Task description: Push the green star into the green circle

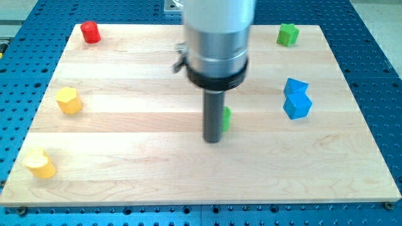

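Observation:
My tip (213, 140) stands near the middle of the wooden board (125, 157). A green block (226, 118) shows only as a sliver at the rod's right side; the rod hides most of it, so I cannot tell its shape. It looks to be touching the rod. A second green block (287, 34), roughly star-shaped, sits near the board's top right corner, far from my tip.
A red block (91, 31) sits at the top left. A yellow hexagon-like block (68, 100) is at the left edge and a yellow heart-like block (39, 163) at the bottom left. Two blue blocks (296, 99) touch at the right.

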{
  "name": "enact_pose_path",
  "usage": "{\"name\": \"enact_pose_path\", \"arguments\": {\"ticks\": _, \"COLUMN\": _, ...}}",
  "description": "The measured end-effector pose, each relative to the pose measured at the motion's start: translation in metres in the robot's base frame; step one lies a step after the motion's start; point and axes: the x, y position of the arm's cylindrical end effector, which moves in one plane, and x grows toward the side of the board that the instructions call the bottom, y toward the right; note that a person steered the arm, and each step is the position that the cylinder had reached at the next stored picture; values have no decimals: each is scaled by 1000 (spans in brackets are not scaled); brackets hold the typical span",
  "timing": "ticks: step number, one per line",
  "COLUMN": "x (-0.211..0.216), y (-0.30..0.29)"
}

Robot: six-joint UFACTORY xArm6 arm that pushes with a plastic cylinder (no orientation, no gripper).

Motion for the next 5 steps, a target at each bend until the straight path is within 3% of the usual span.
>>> {"name": "enact_pose_path", "arguments": {"ticks": 1, "x": -65, "y": 13}}
{"name": "enact_pose_path", "arguments": {"ticks": 3, "x": -130, "y": 8}}
{"name": "enact_pose_path", "arguments": {"ticks": 4, "x": -197, "y": 9}}
{"name": "enact_pose_path", "arguments": {"ticks": 5, "x": -207, "y": 115}}
